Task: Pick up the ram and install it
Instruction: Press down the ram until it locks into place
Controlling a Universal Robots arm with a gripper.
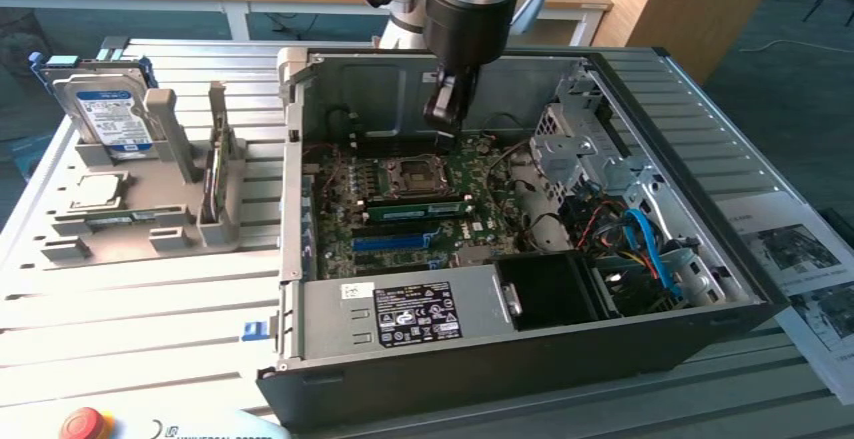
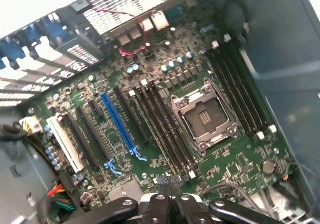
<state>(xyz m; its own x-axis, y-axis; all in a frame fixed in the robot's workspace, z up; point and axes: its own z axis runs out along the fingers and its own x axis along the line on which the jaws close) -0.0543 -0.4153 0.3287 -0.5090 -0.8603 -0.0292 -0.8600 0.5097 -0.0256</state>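
Observation:
An open computer case (image 1: pixel 300 209) lies on the table with its motherboard (image 2: pixel 240 159) facing up. A long green strip, the ram (image 1: pixel 420 207), stands along the slots just below the empty processor socket (image 1: pixel 404 177) and looks seated in one of them. My gripper (image 1: pixel 442 119) hangs above the board near the back wall of the case, apart from the ram. Its black fingers (image 2: pixel 161 189) are pressed together with nothing between them. In the wrist view the socket (image 2: pixel 205 118) and the dark memory slots (image 2: pixel 167 129) lie below the fingers; I cannot pick out the ram among them.
A grey fixture (image 1: pixel 134 224) at the exterior view's left holds a hard drive (image 1: pixel 110 109) with a blue label and a square silver processor chip (image 1: pixel 96 191). Inside the case are the power supply (image 1: pixel 407 314), a metal drive cage (image 1: pixel 587 149) and loose cables (image 1: pixel 643 244). Papers (image 1: pixel 801 259) lie at the right.

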